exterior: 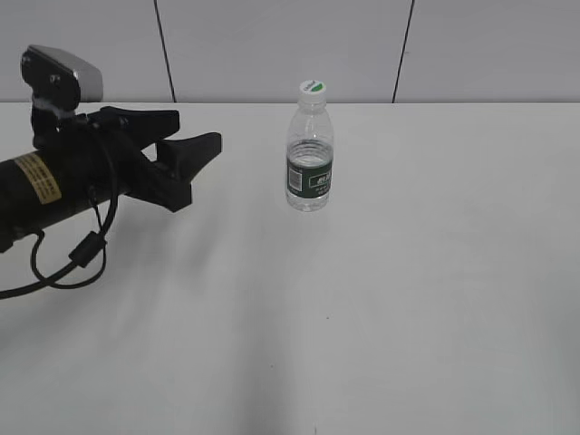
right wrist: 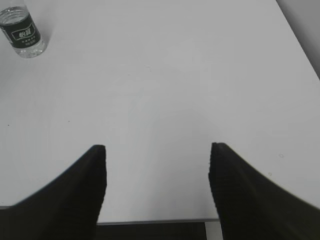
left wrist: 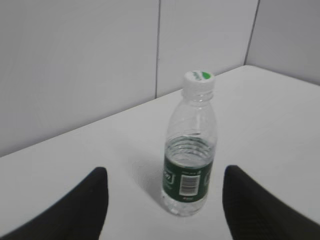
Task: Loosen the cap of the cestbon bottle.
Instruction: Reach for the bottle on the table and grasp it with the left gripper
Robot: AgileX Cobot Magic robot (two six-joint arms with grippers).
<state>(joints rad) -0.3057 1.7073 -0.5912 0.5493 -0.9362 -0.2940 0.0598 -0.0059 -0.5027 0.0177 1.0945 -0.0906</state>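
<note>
The cestbon bottle point(exterior: 310, 159) stands upright on the white table, clear and ribbed with a dark green label band. Its white cap point(exterior: 313, 88) with a green mark sits on top. In the left wrist view the bottle point(left wrist: 190, 165) and cap point(left wrist: 198, 78) stand ahead of my jaws. My left gripper point(exterior: 198, 136) is open and empty, a short way left of the bottle; its fingers point(left wrist: 164, 172) flank the bottle from a distance. My right gripper point(right wrist: 156, 147) is open and empty over the table's near edge, far from the bottle point(right wrist: 22, 31). It is out of the exterior view.
The white table point(exterior: 408, 272) runs back to a grey panelled wall point(exterior: 272, 45). The table's front edge point(right wrist: 160, 220) shows under the right jaws. A black cable point(exterior: 63, 263) hangs from the left arm.
</note>
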